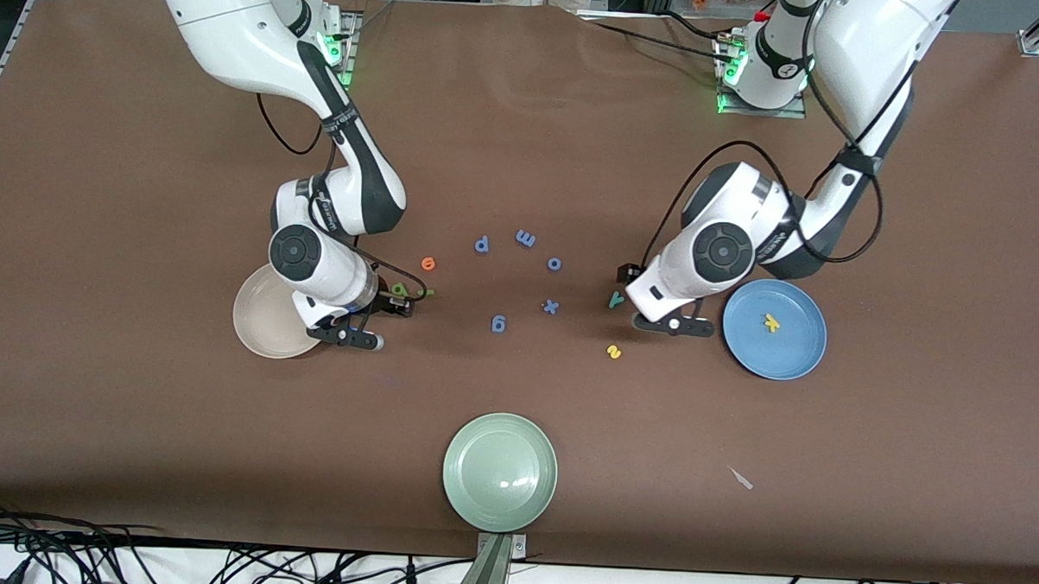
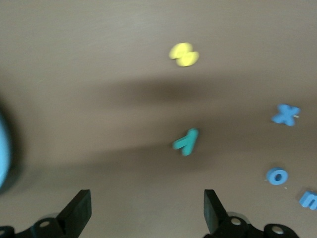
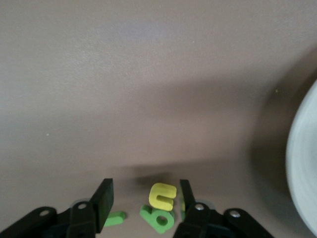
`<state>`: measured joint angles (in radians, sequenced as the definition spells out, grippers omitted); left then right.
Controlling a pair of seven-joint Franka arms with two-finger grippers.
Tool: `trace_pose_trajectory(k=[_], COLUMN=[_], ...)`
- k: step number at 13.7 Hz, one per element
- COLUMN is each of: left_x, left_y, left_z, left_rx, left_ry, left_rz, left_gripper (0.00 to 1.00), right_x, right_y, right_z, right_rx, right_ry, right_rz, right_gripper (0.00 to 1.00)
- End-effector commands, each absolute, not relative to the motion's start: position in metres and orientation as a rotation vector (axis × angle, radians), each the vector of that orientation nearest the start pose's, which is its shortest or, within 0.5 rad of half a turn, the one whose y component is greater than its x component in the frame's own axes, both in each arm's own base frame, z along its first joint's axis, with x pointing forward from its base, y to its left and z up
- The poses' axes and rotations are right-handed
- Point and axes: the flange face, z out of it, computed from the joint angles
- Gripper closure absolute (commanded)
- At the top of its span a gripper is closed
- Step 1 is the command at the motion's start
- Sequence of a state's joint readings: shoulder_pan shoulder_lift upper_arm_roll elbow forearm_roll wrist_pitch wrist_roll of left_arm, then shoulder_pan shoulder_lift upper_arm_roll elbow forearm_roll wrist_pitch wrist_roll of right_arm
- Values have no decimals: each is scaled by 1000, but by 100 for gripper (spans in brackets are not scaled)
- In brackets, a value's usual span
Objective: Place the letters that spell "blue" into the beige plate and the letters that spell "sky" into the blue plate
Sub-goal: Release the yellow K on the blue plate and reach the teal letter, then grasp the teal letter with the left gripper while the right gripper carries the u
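The left gripper (image 1: 674, 326) hangs low over the brown table (image 1: 135, 400) just beside the round medium-blue shallow plate (image 1: 775, 329), its black fingers (image 2: 79, 208) spread wide with nothing between them. In the left wrist view the small teal-green toy letter y (image 2: 186, 141) lies on the cloth a little ahead of those open fingers, and the small yellow toy letter s (image 2: 184, 54) lies farther out past it; in the front view the y (image 1: 615, 300) sits right beside the gripper and the s (image 1: 614, 352) is near it, closer to the front camera. The small yellow toy letter k (image 1: 771, 322) already rests inside the blue plate. The right gripper (image 1: 355, 336) is down at the rim of the round cream-beige shallow plate (image 1: 263, 322), which holds no letters; its fingers (image 3: 101, 201) stand partly apart and grip nothing. Close under and between them the small yellow toy letter u (image 3: 162, 196) leans on the small green toy letter b (image 3: 159, 219), with the thin green bar letter l (image 3: 115, 217) just beside one fingertip. The small orange toy letter e (image 1: 428, 263) lies apart from this cluster, toward the table's middle. Several all-blue toy letters (image 1: 526, 238) are scattered between the two grippers, and a round pale green plate (image 1: 500, 471) sits nearest the front camera.
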<state>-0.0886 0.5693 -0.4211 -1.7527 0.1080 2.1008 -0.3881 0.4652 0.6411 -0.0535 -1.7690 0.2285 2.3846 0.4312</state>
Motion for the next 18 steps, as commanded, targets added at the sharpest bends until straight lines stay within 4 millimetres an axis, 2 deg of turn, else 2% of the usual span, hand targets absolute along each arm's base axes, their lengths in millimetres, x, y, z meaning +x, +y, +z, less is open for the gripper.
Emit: trace_pose_trajectory(k=[1,3,5,7,9,11,13,15,16,17,18], left_x=[577,563,561,557,555,554,554,552,551,551,549], left_y=[-302,-325,-325,-330,-330,-334,-333,-332,-332,-330,-328], left_z=[233,220,201,196,186,177,175,171,171,170,167], left_rx=[-3177,-3147,-3101,-3090,-3091,-3112,-3112,-3102,-3083,-3081,-3078], left_ry=[492,594,649,696,705,700,698,709,730,727,725], left_rz=[263,234,210,169,172,153,156,164,153,156,165], left_gripper=[0,0,6,26,34,36,39,57,67,81,95], right_x=[595,592,589,586,582,581,581,583,586,592,602], right_y=[269,268,267,266,270,272,272,269,265,256,238], right_z=[191,186,183,179,174,172,172,173,178,185,198], right_rx=[-3015,-3020,-3023,-3024,-3027,-3027,-3027,-3030,-3031,-3037,-3056], right_ry=[286,286,289,290,278,274,272,257,246,224,189], right_rz=[104,118,121,113,106,99,101,101,88,74,98], right_gripper=[37,37,42,47,53,63,82,93,94,94,94])
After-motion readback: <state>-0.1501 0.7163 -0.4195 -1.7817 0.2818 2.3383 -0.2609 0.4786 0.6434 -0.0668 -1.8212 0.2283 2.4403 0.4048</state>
